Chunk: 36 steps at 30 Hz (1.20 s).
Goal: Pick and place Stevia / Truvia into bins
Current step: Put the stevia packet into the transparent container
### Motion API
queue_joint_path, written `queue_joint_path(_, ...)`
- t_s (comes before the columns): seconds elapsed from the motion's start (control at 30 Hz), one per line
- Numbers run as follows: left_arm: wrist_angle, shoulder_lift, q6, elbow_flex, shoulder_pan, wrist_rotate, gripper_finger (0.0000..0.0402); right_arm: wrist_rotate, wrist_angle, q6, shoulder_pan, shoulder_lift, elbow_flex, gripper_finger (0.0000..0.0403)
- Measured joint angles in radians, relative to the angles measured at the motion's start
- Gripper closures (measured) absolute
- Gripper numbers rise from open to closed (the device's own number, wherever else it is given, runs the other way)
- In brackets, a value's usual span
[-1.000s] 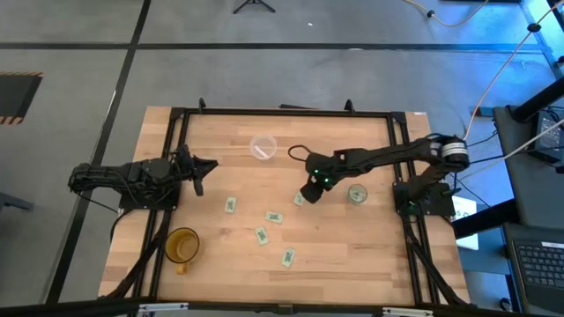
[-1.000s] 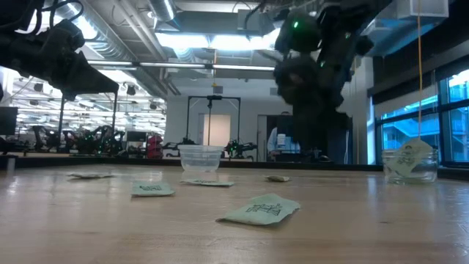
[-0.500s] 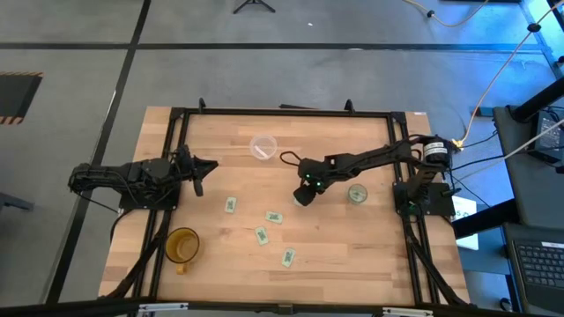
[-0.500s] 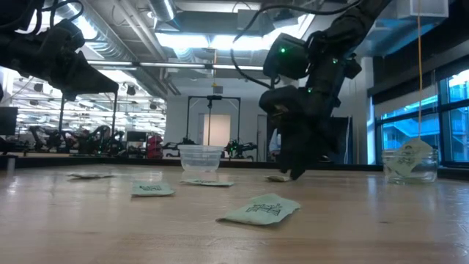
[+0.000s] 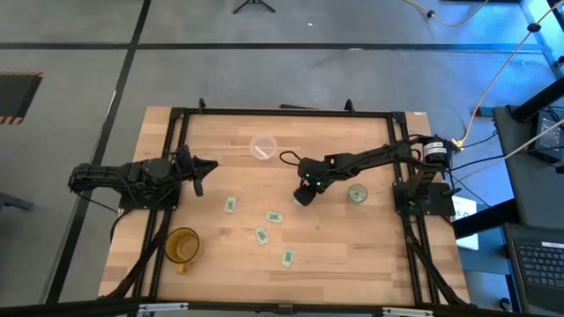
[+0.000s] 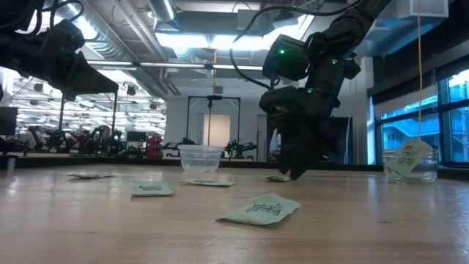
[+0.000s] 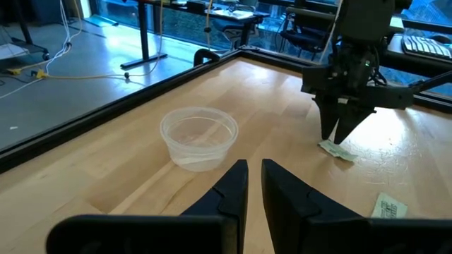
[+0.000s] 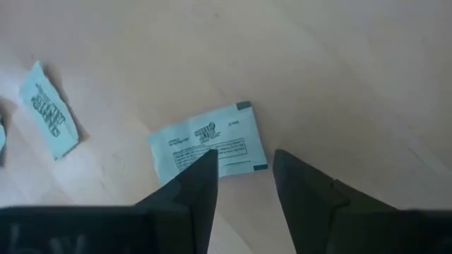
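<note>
Several white-and-green Stevia sachets lie flat on the table: one [image 5: 231, 204], one [image 5: 274, 217], one [image 5: 262, 235], one [image 5: 287, 257]. Another sachet [image 8: 212, 137] lies under my right gripper [image 8: 244, 166], which is open, points down near the table's middle [image 5: 301, 197] and has its fingertips low over it. The wide clear cup [image 5: 263, 147] stands toward the far edge. The small glassy cup [image 5: 357, 194] on the right has a sachet in it. My left gripper [image 7: 254, 167] is shut and waits at the left [image 5: 198, 167]. My right gripper comes from above, pointing down, open over the sachet's short edge. One fingertip [image 8: 205, 166] overlaps the sachet and the other stands beside the sachet. Whether a finger touches the paper I cannot tell. The sachet lies flat on the table.
An amber mug [image 5: 182, 245] with a handle stands near the table's near left corner. A black frame [image 5: 282, 112] runs around the tabletop. Bare wood lies along the near right part of the table.
My right gripper has come down a little until its fingertips are just over the sachet. It has held there for the last half second. The sachets and cups have stayed in place.
</note>
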Motion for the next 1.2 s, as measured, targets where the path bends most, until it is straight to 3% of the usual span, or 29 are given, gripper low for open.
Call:
queue_joint_path(0.5,-0.002,0.0,0.0,0.0,0.0,-0.004,0.0365,0.097,-0.02,-0.034,0.035,0.017,0.0,0.0261)
queue_joint_path(1.2,-0.002,0.0,0.0,0.0,0.0,-0.004,0.0365,0.138,-0.037,-0.088,0.041,0.023,-0.002,0.0375)
